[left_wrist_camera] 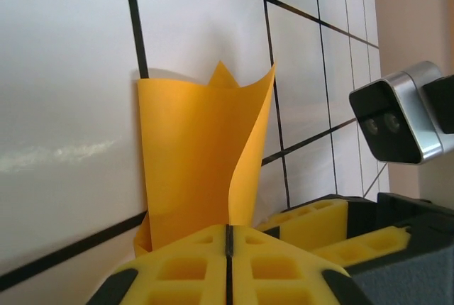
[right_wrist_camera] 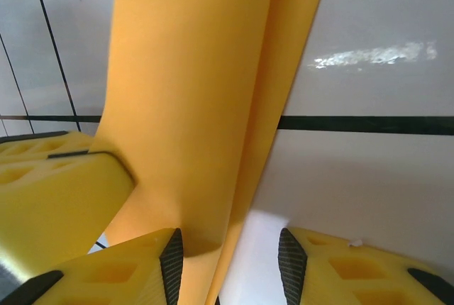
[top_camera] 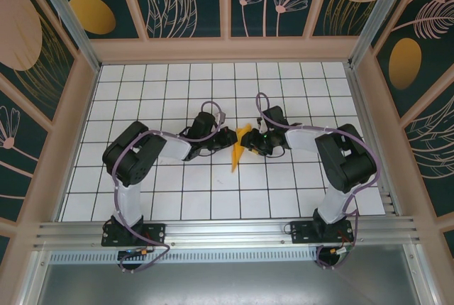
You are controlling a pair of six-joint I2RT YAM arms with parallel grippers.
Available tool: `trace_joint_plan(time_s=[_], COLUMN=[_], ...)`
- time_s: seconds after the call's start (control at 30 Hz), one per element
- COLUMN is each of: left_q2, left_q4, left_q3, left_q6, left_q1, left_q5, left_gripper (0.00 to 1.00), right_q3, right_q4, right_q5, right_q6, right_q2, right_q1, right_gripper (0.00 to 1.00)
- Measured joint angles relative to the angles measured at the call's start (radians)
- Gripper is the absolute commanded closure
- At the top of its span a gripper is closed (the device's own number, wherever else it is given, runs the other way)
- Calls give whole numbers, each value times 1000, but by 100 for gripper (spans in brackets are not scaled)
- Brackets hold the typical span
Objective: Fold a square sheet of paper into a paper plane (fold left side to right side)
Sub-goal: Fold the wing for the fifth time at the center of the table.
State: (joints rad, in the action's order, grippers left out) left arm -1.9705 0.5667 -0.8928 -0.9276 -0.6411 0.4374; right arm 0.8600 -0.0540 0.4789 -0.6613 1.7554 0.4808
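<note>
Pinching the sheet of paper [left_wrist_camera: 191,149] by its left edge, our left pincer [left_wrist_camera: 228,237] sits clenched; we see it lengthwise far-to-near on the surface [top_camera: 177,191], right pincer [right_wrist_camera: 228,252] released astride it.

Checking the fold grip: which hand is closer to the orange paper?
Left. The left hand is shut on the orange paper; the right hand straddles it, fingers open.

White grid tbl [top_camera: 156,191], folded orange paper [top_camera: 236,154] at ctr, partly raised
</note>
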Motion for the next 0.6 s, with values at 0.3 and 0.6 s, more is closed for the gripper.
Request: trace_joint_plan(time_s=[0.3, 0.6], left_q2=[-69, -83], left_q4=[-49, -55], left_q3=[-75, -91], left_q6=[72, 116], left_q1=[2, 15], left_q5=[9, 13], left_gripper=[94, 96], right_q3=[2, -14], right_q4=[-4, -6], right_q5=[-1, -30], right_q6=[15, 57], right_q2=[-2, -31], right_q1=[2, 3], right_gripper=[53, 52])
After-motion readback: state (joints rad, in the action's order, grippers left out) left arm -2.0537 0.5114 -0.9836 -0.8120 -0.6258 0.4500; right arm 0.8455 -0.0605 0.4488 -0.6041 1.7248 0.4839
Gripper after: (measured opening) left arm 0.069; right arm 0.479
